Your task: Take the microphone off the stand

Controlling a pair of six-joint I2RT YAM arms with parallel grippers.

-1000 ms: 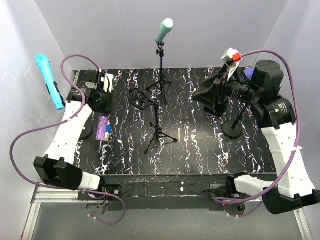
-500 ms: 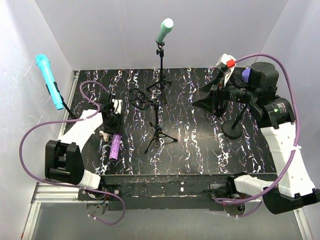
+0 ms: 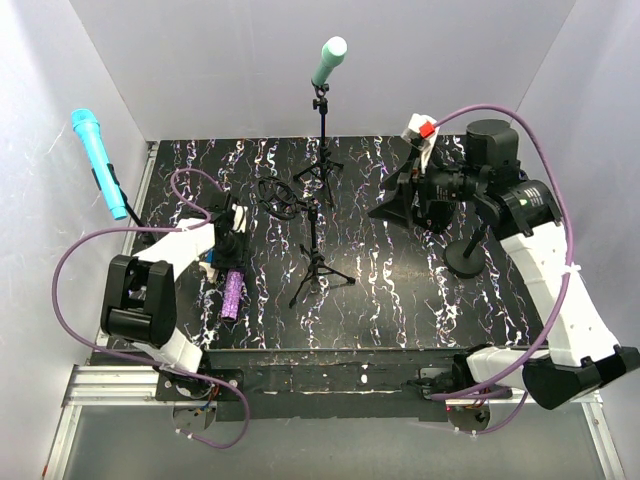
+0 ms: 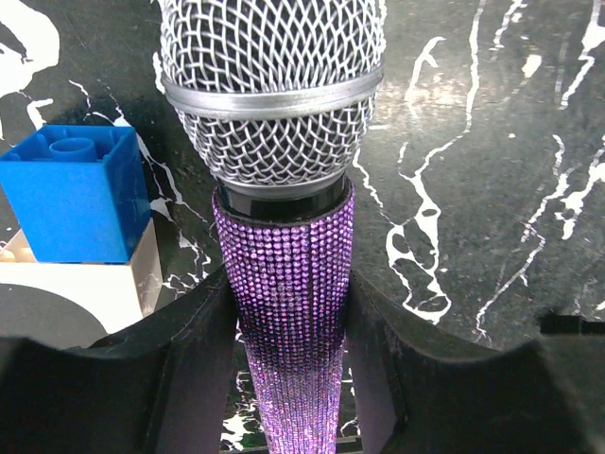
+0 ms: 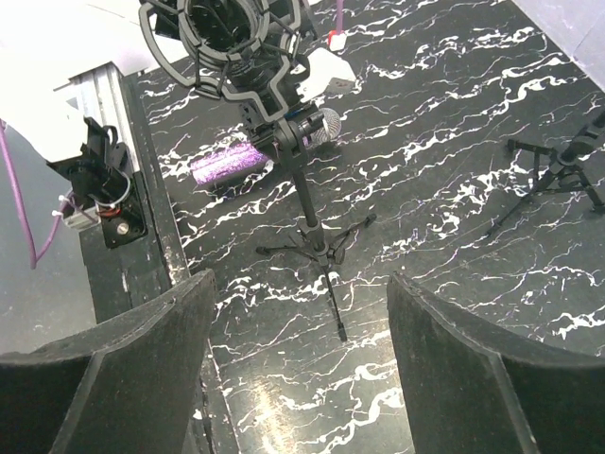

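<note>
From the top camera I see the purple mic point(image 3: 231, 293) lying flat on the table point(image 3: 400, 300) at the lower left of the frame. Its long axis runs almost up-down, with the head toward the top. My left gripper point(image 3: 234, 250) sits over its head end. The right gripper point(image 3: 405, 210) hangs at upper right, well apart from the mic.

On the left wrist the mesh head fills the top centre. The purple body runs down between the fingers point(image 4: 189, 359), which press it on both sides in a narrow grip. A blue block point(image 4: 71, 194) lies just left of the mic.

On the right wrist the jaws stand wide and hold nothing. A stand point(image 5: 315, 244) with a ring mount rises beyond them, and the purple mic lies on the table behind it
</note>
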